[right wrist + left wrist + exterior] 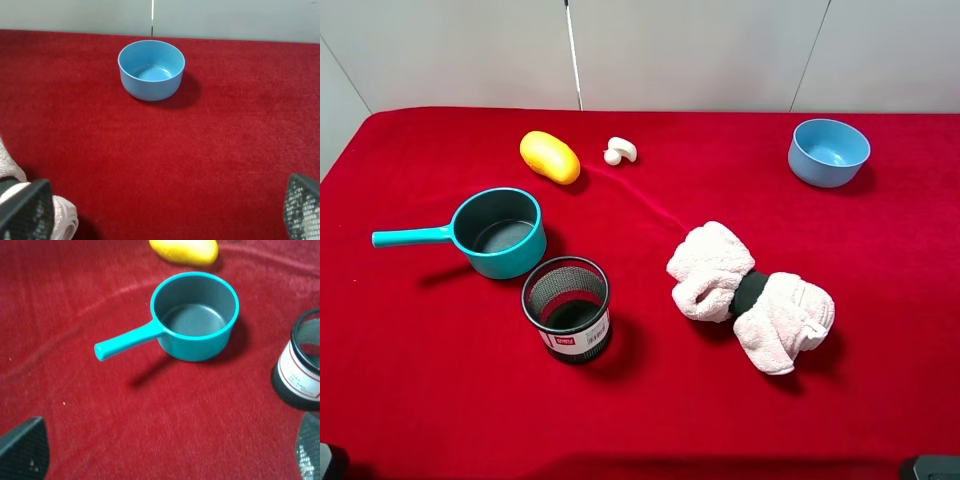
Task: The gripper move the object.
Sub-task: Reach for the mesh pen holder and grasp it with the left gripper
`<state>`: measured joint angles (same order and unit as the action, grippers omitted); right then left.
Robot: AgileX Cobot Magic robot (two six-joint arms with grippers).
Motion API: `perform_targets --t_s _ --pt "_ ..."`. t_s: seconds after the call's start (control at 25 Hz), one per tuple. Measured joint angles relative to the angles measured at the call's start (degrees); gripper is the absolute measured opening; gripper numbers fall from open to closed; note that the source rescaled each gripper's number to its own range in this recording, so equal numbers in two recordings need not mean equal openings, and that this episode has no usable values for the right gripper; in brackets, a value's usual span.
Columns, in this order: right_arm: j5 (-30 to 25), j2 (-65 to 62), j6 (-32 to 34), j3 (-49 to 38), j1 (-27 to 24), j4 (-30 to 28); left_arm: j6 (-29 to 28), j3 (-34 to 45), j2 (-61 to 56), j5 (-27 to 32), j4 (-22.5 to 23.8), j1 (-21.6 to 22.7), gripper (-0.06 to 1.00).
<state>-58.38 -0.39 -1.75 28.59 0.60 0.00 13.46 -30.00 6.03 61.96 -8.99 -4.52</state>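
Red tablecloth [420, 400] under left jaws, wide apart, near mesh cup [300, 370].

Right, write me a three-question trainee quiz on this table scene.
1. True or false: the mesh pen cup stands upright beside the teal saucepan.
2. What is inside the blue bowl? A) a spoon B) nothing C) a ball
3. Fill in: the pink towel roll is cinched at its middle by a ____ band.
Key: 1 true; 2 B; 3 black.
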Motion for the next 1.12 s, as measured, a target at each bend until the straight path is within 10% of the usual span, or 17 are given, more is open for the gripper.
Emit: perform_targets --t_s 0.72,1.12 --pt "0.0 0.0 0.0 0.0 0.0 0.0 9.85 -10.59 32.95 1.37 -6.48 -0.2 0.98" --pt "0.0 0.0 0.0 0.0 0.0 0.0 10.15 -15.44 47.08 0.64 -5.92 -10.77 0.98"
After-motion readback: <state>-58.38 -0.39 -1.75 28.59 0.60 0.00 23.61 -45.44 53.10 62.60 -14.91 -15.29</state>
